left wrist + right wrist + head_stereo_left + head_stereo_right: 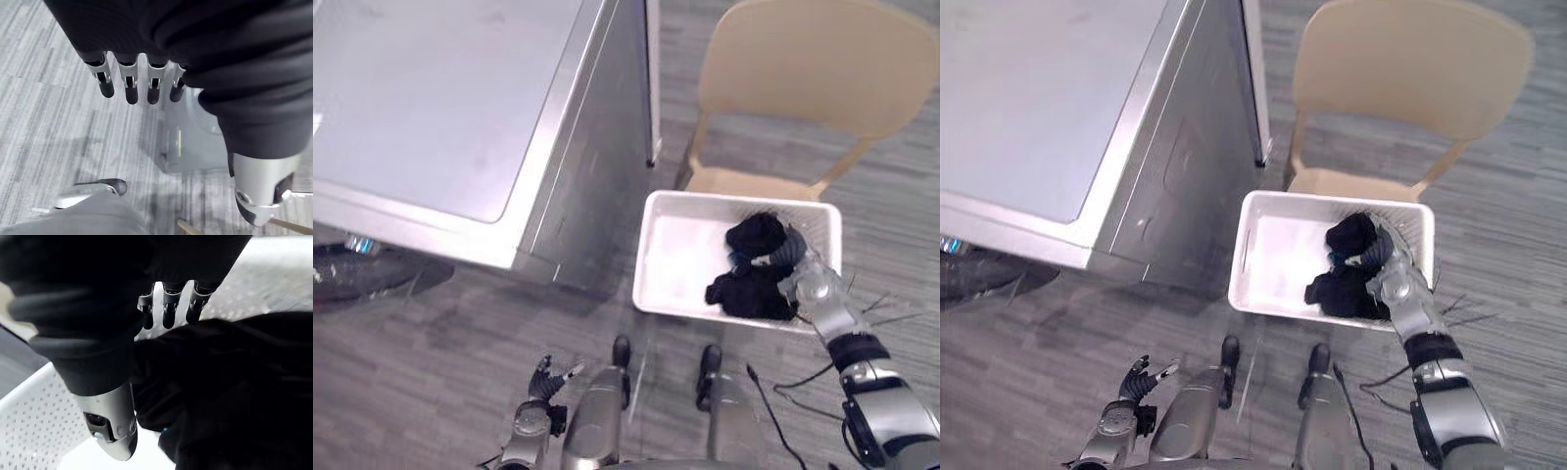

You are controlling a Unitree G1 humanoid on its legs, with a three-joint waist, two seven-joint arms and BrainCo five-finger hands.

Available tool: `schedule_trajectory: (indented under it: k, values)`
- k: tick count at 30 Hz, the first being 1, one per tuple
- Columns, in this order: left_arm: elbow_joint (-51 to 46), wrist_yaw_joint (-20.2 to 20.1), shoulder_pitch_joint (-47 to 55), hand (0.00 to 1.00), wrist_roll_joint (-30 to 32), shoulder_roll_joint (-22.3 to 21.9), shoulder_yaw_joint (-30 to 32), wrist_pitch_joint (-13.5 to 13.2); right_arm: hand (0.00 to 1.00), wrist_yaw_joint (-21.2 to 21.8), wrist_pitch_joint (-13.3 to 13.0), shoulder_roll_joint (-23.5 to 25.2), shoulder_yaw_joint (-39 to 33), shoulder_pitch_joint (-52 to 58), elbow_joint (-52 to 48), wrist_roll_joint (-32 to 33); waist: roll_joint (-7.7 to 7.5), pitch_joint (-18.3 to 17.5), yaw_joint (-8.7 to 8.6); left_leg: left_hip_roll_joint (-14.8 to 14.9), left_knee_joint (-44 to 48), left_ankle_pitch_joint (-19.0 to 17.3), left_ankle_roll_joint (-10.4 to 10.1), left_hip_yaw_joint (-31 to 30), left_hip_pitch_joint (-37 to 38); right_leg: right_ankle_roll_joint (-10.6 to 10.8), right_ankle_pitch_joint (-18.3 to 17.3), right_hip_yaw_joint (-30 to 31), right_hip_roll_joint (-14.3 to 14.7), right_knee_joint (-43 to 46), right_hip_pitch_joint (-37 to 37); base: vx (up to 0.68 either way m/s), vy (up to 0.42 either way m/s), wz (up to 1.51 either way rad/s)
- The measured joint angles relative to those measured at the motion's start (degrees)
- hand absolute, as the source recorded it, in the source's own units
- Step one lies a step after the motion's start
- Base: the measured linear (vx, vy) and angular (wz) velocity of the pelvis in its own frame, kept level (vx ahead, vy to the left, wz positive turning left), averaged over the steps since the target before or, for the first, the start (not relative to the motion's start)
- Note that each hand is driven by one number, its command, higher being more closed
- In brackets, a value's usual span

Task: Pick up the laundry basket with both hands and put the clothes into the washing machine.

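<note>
Chair seat beside washer (460,108): white basket (674,257) holding dark clothes (756,237), right hand (813,289) against them with fingers (168,308) straight and gripping nothing, left hand (543,382) low, relaxed, empty, well apart from basket.

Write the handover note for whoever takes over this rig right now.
Left hand: open, empty, low at the robot's left side, apart from the basket.
Right hand: open, reaching into the laundry basket, fingers against the dark clothes.
The basket stands on a chair beside the washing machine.
Done: nothing lifted yet.
Left: grip the basket with both hands, lift it, put the clothes into the machine.
</note>
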Motion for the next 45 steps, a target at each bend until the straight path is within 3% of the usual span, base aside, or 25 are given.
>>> schedule_trajectory:
  k: [3, 7, 8, 15, 23, 27, 34, 36, 37, 40, 45]
  values:
    - [-1.78, 0.29, -1.64, 0.00, -0.97, -0.12, -0.38, -0.38, 0.00, -0.58, 0.69, -0.02, 0.46, -3.78, 2.96, 0.76, 0.59, 1.23, 1.14, -0.12, -1.84, 1.36, 0.46, 0.12, -2.97, -0.26, -0.14, -0.67, -0.66, 2.36, -4.44, -0.17, -0.002, 0.26]
    - [-3.31, 1.37, -4.69, 0.00, -2.45, -0.36, 0.02, -0.49, 0.00, -2.78, 1.93, -0.12, 0.50, -8.26, 4.17, 2.87, 0.52, 3.11, 1.07, -0.42, -4.28, 3.84, 0.34, 0.27, -7.00, -0.87, -0.50, -1.14, -1.62, 4.64, -9.88, -0.18, -0.037, 0.20]
    - [-3.87, 1.57, -5.01, 0.00, -2.84, -0.56, 0.43, -0.47, 1.00, -3.19, 1.98, -0.13, 0.52, -8.79, 4.16, 3.77, 0.54, 3.44, 0.85, -0.37, -4.42, 3.88, 0.34, 0.45, -7.69, -1.02, -0.61, -1.47, -1.89, 5.15, -10.62, -0.09, -0.026, 0.17]
    - [-6.82, 2.81, -6.19, 0.00, -6.16, -2.64, 2.82, -0.42, 1.00, -5.03, 2.97, -0.23, 0.71, -12.69, 3.07, 9.80, 0.20, 3.73, 0.79, 0.66, -5.02, 6.00, 0.67, 3.26, -10.96, -1.41, -0.57, -1.35, -2.14, 6.60, -14.76, -0.04, -0.049, 0.04]
    - [-9.38, 2.73, -5.96, 0.00, -6.89, -4.17, 2.81, -0.37, 1.00, -4.77, 2.89, 2.77, 0.18, -10.18, -9.65, 18.03, -0.58, 4.20, 0.14, 1.03, -5.43, 6.24, 0.64, 5.30, -9.03, -1.41, -0.57, -0.68, -2.00, 6.60, -13.75, 0.08, -0.041, -0.06]
    - [-9.85, 2.61, -5.44, 0.00, -6.88, -4.78, 2.80, -0.26, 1.00, -5.15, 1.22, 6.07, -4.56, -6.81, -20.26, 22.95, -0.83, 4.26, -0.68, 1.05, -7.43, 6.23, 0.65, 6.30, -4.24, -1.38, -0.61, -0.25, -1.92, 6.12, -10.18, 0.05, -0.025, -0.11]
    - [-9.78, 2.43, -5.21, 0.00, -6.87, -4.86, 2.83, 0.54, 1.00, -6.26, -0.94, 10.65, -9.37, -1.59, -29.48, 30.44, -1.12, 4.15, -0.84, 1.35, -11.17, 6.96, 0.49, 7.26, 1.68, -1.29, -0.65, 0.72, -0.94, 4.29, -5.99, 0.00, -0.025, -0.12]
    - [-9.77, 2.41, -4.68, 0.00, -6.87, -4.86, 2.83, 0.80, 1.00, -6.08, -2.10, 12.23, -9.33, 0.00, -31.39, 32.26, -1.84, 3.51, -0.92, 1.45, -12.14, 7.09, 0.33, 7.61, 2.88, -1.27, -0.66, 0.95, -0.72, 4.00, -5.34, 0.02, -0.023, -0.10]
    - [-9.74, 2.33, -4.23, 0.00, -6.86, -4.89, 2.77, 0.88, 0.00, -6.00, -2.55, 12.95, -9.34, 1.16, -32.72, 32.58, -2.24, 3.16, -1.22, 1.48, -12.71, 7.31, 0.28, 7.60, 3.43, -1.27, -0.66, 0.87, -0.63, 3.73, -4.91, 0.05, -0.027, -0.01]
    - [-8.49, 2.27, -2.96, 0.00, -6.81, -4.83, 2.56, 0.97, 0.00, -5.27, -2.76, 13.11, -9.30, 4.34, -33.05, 31.30, -3.23, 2.00, -1.93, 1.47, -13.76, 7.84, 0.44, 7.54, 4.83, -0.99, -0.47, 0.70, -0.45, 2.46, -3.36, 0.05, -0.010, 0.00]
    - [-4.85, 1.32, -2.25, 0.00, -6.06, -4.63, 2.17, 1.28, 0.00, -3.48, -2.12, 10.30, -9.24, 8.57, -29.88, 19.48, -3.40, -0.37, -2.19, 1.22, -14.89, 8.10, 0.59, 6.75, 6.23, -0.16, 0.99, 0.72, 0.06, -0.92, -0.99, 0.06, 0.019, -0.03]
